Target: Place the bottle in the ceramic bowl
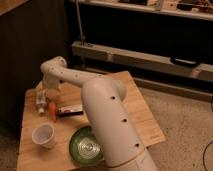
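Note:
The bottle [40, 102], small and pale, lies at the far left of the wooden table [135, 107]. An orange carrot [52, 111] sits just to its right. My gripper [43, 94] hangs at the end of the white arm, above and to the right of the bottle's upper end. The ceramic bowl [84, 146], green with a shiny centre, sits at the table's front, and my arm's thick segment covers its right side. The bowl holds nothing that I can see.
A white cup [43, 135] stands left of the bowl near the front edge. A flat dark box [70, 110] lies right of the carrot. A dark cabinet wall rises at the left. Metal shelving rails run behind the table.

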